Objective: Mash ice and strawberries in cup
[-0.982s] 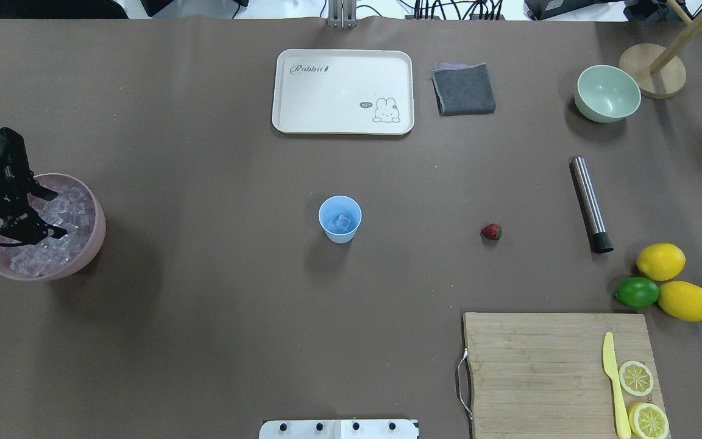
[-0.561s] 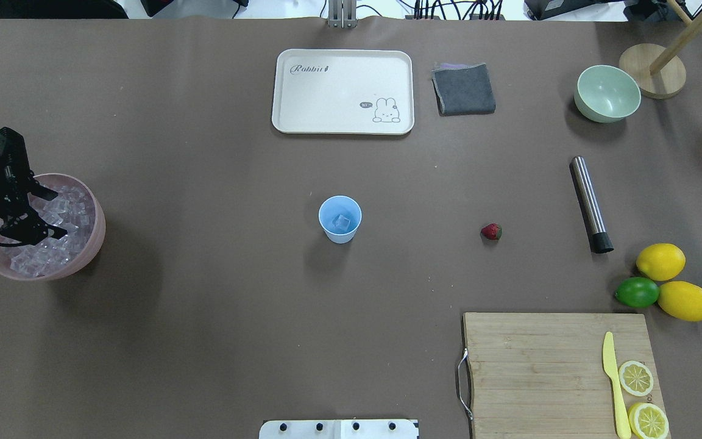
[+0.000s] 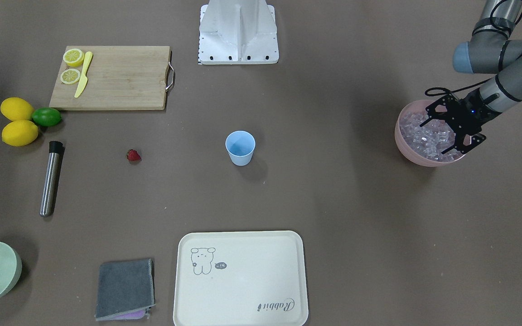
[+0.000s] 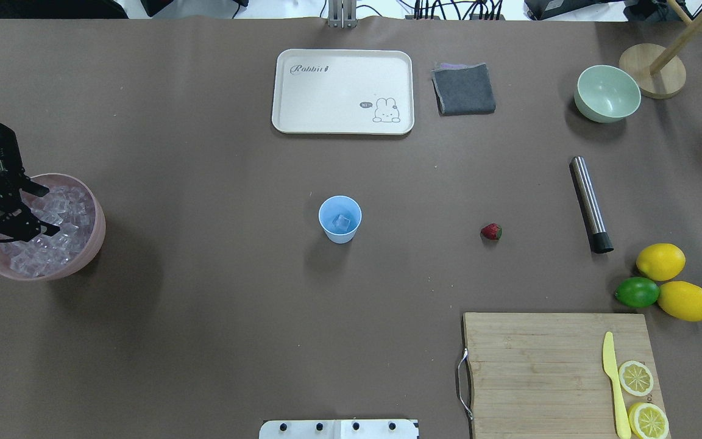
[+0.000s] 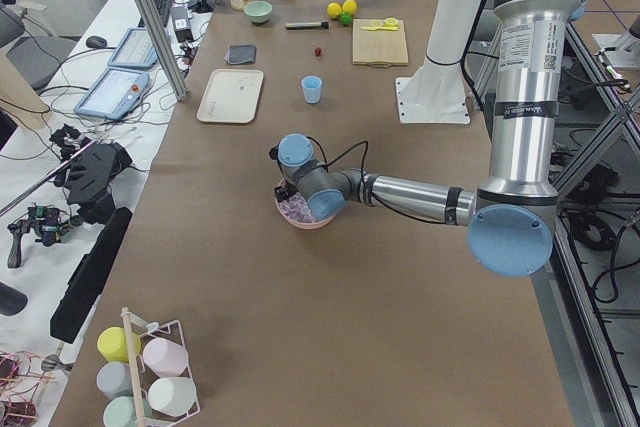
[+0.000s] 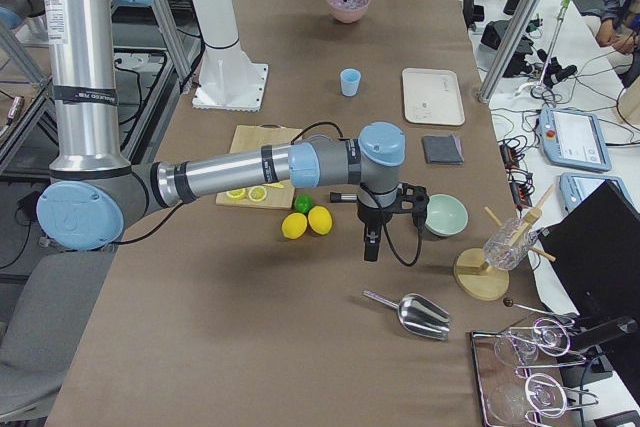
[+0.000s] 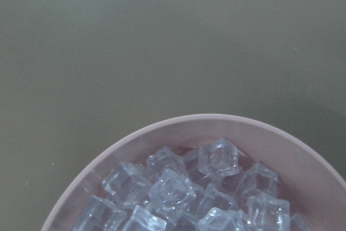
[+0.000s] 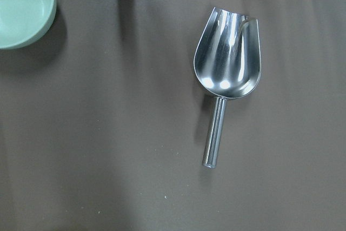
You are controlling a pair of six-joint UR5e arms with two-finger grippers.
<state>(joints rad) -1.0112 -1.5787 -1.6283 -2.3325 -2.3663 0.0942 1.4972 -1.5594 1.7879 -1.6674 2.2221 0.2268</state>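
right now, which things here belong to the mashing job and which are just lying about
Job: cup, ice, pink bowl, strawberry, steel rod (likely masher), left tool.
Lying about: tray, grey cloth, green bowl, lemons, lime, cutting board, knife, scoop.

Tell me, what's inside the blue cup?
One ice cube lies at the bottom of the cup. Nothing else shows; anything beneath the cube would be hidden.

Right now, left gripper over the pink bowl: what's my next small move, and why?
Probably lower the left gripper onto the ice and close on one cube: its jaws stand open over the pink bowl, and the cup shows just one cube.
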